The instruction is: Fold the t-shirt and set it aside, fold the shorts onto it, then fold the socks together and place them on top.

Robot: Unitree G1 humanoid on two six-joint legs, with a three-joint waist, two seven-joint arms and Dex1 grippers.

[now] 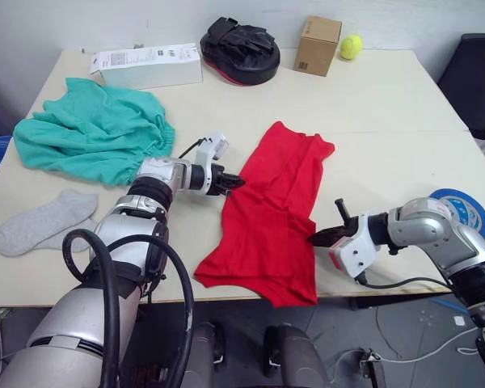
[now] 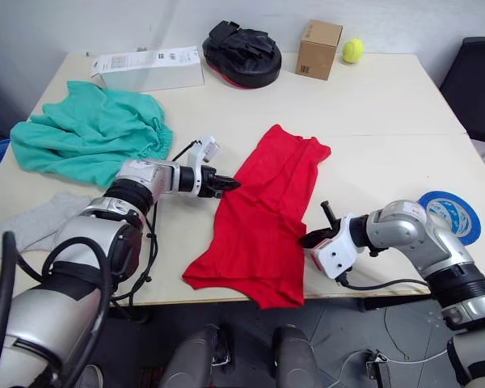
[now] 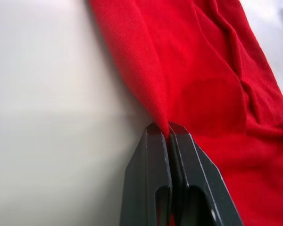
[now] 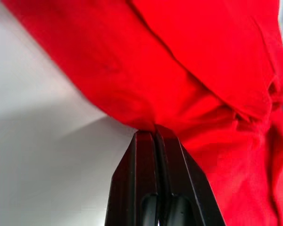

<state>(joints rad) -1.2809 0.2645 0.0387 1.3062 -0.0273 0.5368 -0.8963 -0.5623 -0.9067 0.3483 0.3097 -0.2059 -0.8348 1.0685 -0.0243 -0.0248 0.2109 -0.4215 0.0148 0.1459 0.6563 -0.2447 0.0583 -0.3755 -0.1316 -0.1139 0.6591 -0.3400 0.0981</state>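
Fingers of both grippers (image 1: pixel 236 183) (image 1: pixel 317 237) clamped on opposite t-shirt (image 1: pixel 271 210) edges.

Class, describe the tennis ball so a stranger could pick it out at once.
Start at the table's far edge, by the wall. Right of the black mitt stands a small cardboard box, and the tennis ball lies just right of it. It is the sole round, yellow-green thing there.

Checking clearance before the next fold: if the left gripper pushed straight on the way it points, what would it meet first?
The t-shirt itself: the left gripper, shut on its edge, points across it toward the right gripper, probably reached next.
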